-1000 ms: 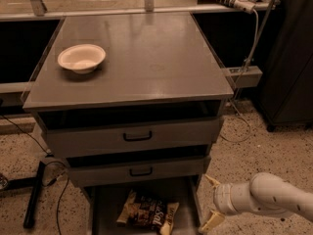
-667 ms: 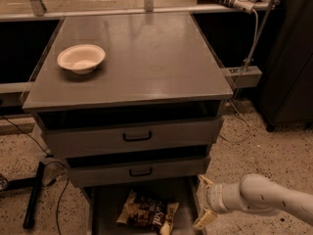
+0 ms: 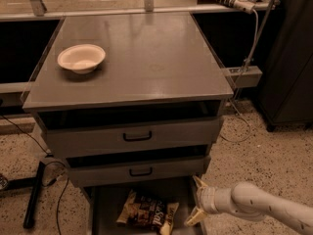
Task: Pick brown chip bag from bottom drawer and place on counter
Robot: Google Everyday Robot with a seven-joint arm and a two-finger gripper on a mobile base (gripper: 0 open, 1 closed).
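Note:
The brown chip bag (image 3: 147, 213) lies flat in the open bottom drawer (image 3: 105, 212), dark brown with pale yellow ends and white lettering. The counter (image 3: 146, 58) is the wide grey top of the cabinet, with a white bowl (image 3: 81, 58) at its left. My gripper (image 3: 196, 203) comes in from the lower right on a white arm, just right of the bag at the drawer's right side. Its two pale fingers are spread apart and hold nothing.
Two shallower grey drawers (image 3: 137, 137) with black handles sit slightly pulled out above the bottom drawer. A black stand leg and cables (image 3: 36, 192) lie on the speckled floor at left. A dark cabinet (image 3: 288, 58) stands at right.
My gripper and arm have moved left, closer to the bottom drawer and the chip bag. The bag and the bowl have not moved.

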